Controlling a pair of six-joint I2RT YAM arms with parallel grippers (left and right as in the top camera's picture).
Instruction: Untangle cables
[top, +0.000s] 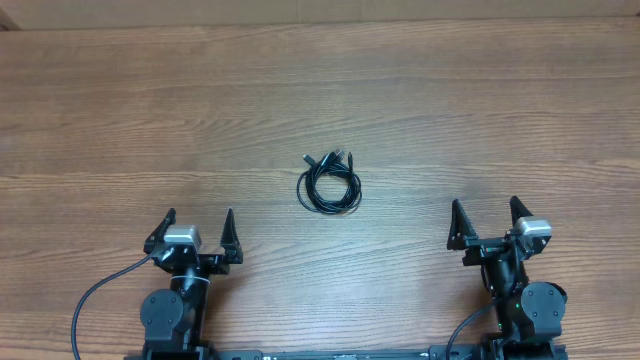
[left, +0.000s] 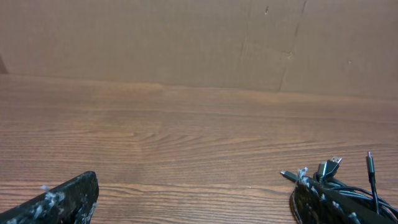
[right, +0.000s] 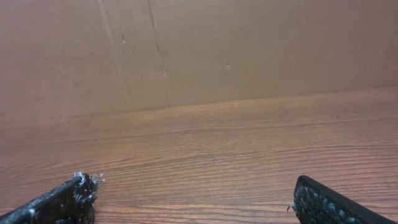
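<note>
Well, the cables (top: 330, 185) lie as one small, roughly round coil of thin black cord flat on the wooden table (top: 320, 90), ahead of both grippers and between them: fwd and to the right of the left gripper (top: 198, 218), fwd and to the left of the right gripper (top: 485, 208), well apart from each. Coil is near circular, so no clear long axis. The plug ends bunch on its far side, away from the arms. In the overhead view most point off to the far right, one to the far left. In the left wrist view the bundle shows at the lower right, partly hidden behind that gripper's right finger (left: 317, 205), w/ several plugs poking up past it.

Nothing sits betw. either gripper and the coil, just bare wood grain. A brown cardboard wall (left: 186, 43) stands at the table's far edge. Thicker black arm wires (top: 100, 290) curve off each arm base, near the robot, apart from the coil.

Both grippers have fingers spread wide w/ nothing betw. them, well above the table
</note>
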